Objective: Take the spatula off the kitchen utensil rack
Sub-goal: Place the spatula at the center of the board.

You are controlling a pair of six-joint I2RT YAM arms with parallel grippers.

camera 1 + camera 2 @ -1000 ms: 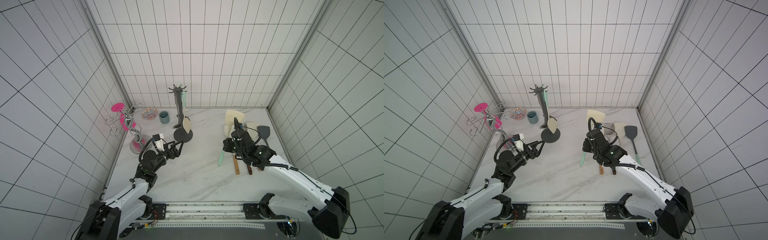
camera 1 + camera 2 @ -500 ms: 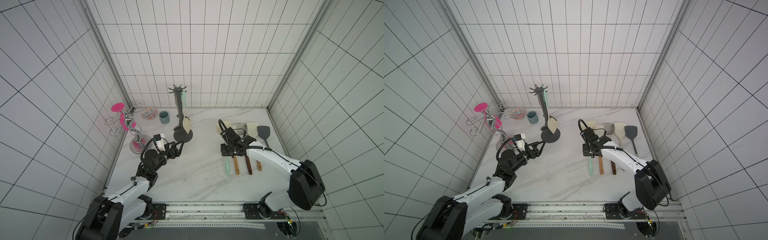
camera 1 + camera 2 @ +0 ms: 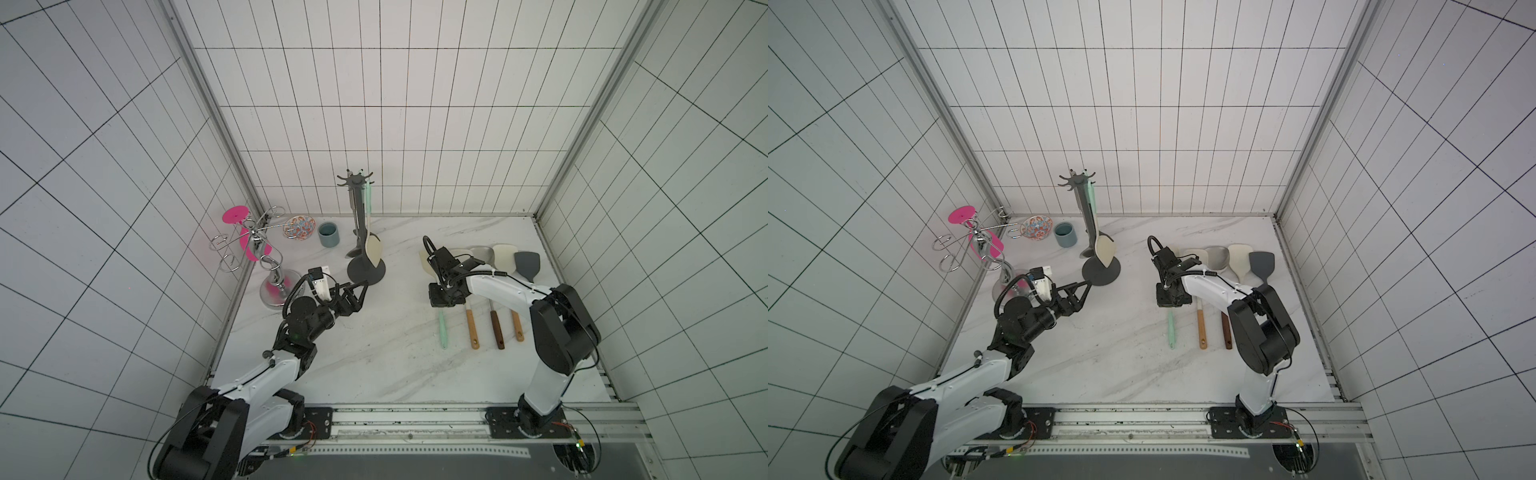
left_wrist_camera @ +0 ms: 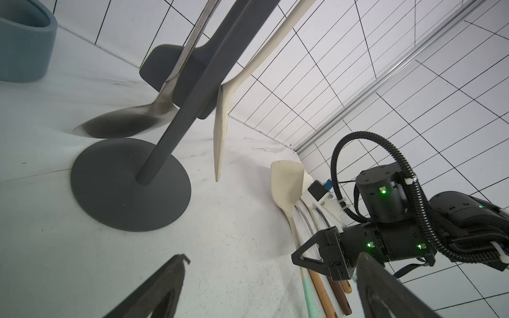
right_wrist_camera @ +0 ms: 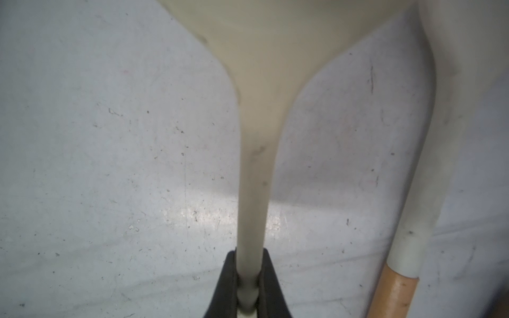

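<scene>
Since a second ago I have been bringing my right arm down from its raised pose. Now its elbow is folding up high at the near right, while the white forearm is reaching left and far and the wrist is bending down toward the marble table (image 3: pixel 374 353). My right gripper (image 3: pixel 442 300) is pinching the thin neck of the spatula (image 3: pixel 443 330), its fingers (image 5: pixel 228 275) nearly together on it. The spatula is lying along the left end of a row of wooden-handled utensils (image 3: pixel 471 328), well apart from the kitchen utensil rack (image 3: pixel 368 275). Its cream blade is pointing far and its mint handle near. Whether it is fully resting on the marble I cannot tell.

My left arm is sitting about where it was, stretching from the near left rail up toward the far right. My left gripper (image 3: pixel 360 291) is hanging with its fingers spread wide, holding nothing, and its tips are sitting just beside the near left edge of the rack's round base. On the rack a second cream spatula (image 3: pixel 374 249), a metal spoon (image 3: pixel 355 252) and a dark turner (image 4: pixel 155 68) are hanging.
</scene>
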